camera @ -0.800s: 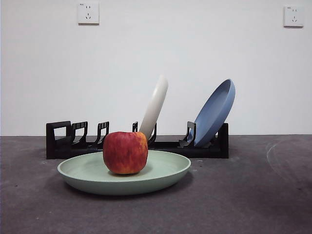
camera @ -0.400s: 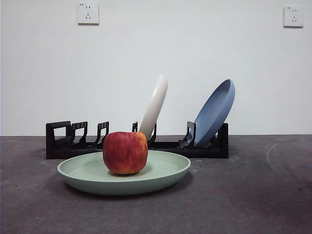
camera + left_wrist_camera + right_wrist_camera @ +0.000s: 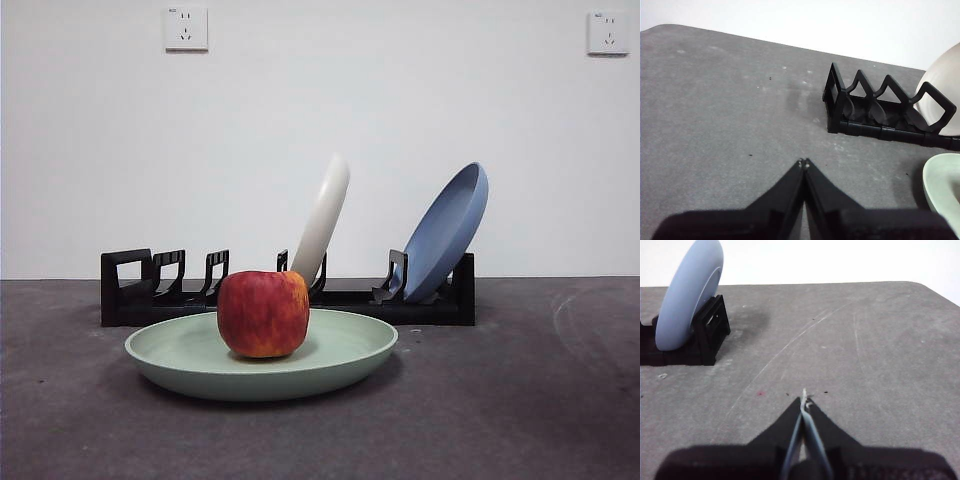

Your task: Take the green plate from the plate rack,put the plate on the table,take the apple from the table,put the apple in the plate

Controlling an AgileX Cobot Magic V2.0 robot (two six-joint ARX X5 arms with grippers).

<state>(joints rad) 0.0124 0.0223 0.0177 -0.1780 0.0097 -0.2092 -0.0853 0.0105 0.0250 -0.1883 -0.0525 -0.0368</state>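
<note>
The pale green plate (image 3: 262,358) lies flat on the dark grey table (image 3: 500,400) in front of the black plate rack (image 3: 290,290). The red apple (image 3: 263,313) sits upright in the plate. Both arms are out of the front view. My left gripper (image 3: 803,162) is shut and empty above bare table, back from the rack's handle end (image 3: 840,100); the plate's rim (image 3: 942,192) shows at the edge of that view. My right gripper (image 3: 804,401) is shut and empty above bare table, away from the rack's other end (image 3: 710,330).
A cream-white plate (image 3: 323,220) and a blue plate (image 3: 447,232) lean in the rack; the blue plate also shows in the right wrist view (image 3: 687,300). A white wall with two sockets stands behind the table.
The whole front picture has shifted a few pixels to the right. The plate, apple and rack keep their places relative to each other.
</note>
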